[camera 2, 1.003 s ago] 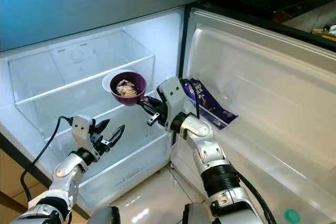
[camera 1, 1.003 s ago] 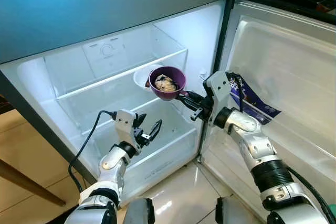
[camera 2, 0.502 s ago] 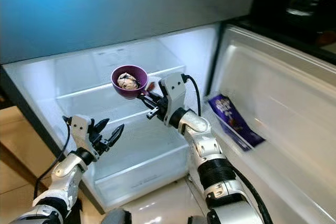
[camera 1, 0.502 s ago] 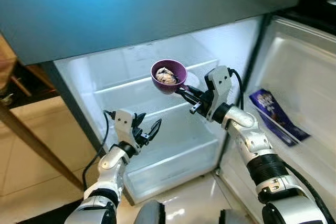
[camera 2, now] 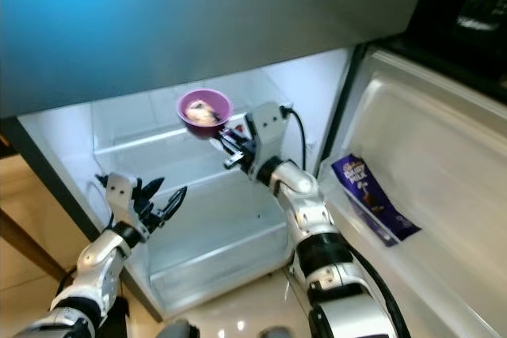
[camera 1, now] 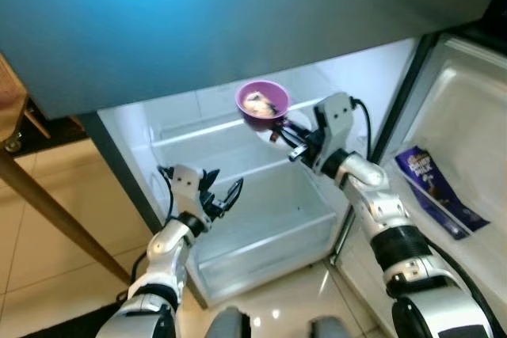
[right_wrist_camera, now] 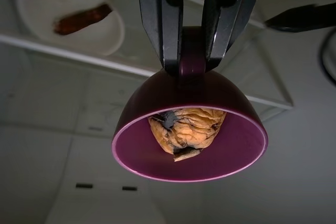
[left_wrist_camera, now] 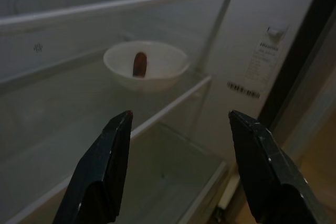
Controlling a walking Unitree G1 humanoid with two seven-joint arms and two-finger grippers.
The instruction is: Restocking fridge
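At fridge (camera 1: 261, 219) 12 o'clock | right end effector (camera 1: 279, 127) clamped on bowl (camera 1: 262, 103) | left end effector (camera 1: 223, 195) spread, empty | step: shelving bowl | next: lower level beside white bowl (left_wrist_camera: 145, 65)

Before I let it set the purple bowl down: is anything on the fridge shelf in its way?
The right gripper holds the purple bowl by its handle, in front of the glass shelf. A white bowl with a brown piece in it sits on that shelf, so the landing spot should be beside it.
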